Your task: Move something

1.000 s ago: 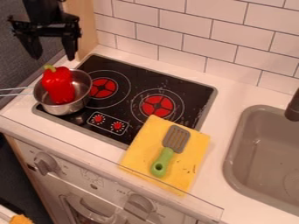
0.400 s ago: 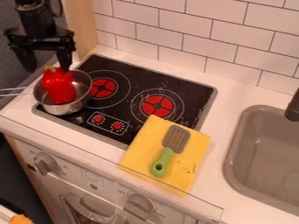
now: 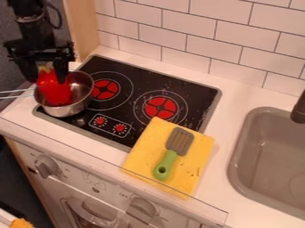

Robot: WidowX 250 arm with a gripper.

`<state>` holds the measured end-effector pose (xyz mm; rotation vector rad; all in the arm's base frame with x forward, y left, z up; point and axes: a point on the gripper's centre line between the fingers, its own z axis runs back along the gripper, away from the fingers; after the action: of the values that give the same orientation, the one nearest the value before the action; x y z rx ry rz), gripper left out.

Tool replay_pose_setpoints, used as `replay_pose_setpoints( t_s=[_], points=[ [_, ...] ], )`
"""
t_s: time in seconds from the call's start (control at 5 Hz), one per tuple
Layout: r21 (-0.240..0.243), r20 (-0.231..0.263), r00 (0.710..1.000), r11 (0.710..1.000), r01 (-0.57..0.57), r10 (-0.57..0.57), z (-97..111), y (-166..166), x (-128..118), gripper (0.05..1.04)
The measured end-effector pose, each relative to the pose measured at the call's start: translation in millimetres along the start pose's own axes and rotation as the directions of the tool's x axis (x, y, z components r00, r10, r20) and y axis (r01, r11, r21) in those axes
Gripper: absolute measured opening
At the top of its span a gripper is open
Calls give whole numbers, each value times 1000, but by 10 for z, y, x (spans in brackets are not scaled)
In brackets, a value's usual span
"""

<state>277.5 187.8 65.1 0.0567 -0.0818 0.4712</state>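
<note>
Red pepper (image 3: pixel 55 92): upright in the metal pot (image 3: pixel 70 109), lower part inside, top standing above the rim. Sits toward the pot's left side in view; bare pot interior shows to its right.
End effector (image 3: pixel 46 79): at the upper left, pointing down over the pot. Fingers apart, one on each side of the pepper's upper part. Contact or pressure on the skin: can't tell.
Pepper vs end effector: directly below the palm, top between the fingers, bulk of the body lower than the tips. Green stem (image 3: pixel 44 68) up under the palm, partly hidden.
Pot: on the left end of the black cooktop (image 3: pixel 187 87), wire handles running out past the left edge of view.
Burners: two red-centred rings, left one (image 3: pixel 105 89) near the pot, right one (image 3: pixel 159 108) farther off.
Yellow cloth (image 3: pixel 140 156): overlaps the cooktop's front right corner, rest on the desk (image 3: pixel 235 97).
Spatula (image 3: pixel 179 141): lying on the cloth, grey slotted blade toward the tiled wall (image 3: pixel 191 42), green handle toward the front edge.
Sink (image 3: pixel 265 151): grey, set in the desk at right, dark faucet (image 3: pixel 299 109) at its edge, well apart from pepper and end effector.
</note>
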Motion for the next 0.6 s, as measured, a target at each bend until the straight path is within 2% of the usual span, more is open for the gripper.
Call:
replay_pose_setpoints(
  t_s=[0.2, 0.4, 0.6],
  points=[
    [6, 9, 1000, 1000, -3, 3, 13, 11, 22, 443],
    [6, 13, 1000, 1000, -1, 1, 13, 6, 30, 251],
    [1, 17, 1000, 1000, 0, 0, 21, -28, 25, 243]
  ],
)
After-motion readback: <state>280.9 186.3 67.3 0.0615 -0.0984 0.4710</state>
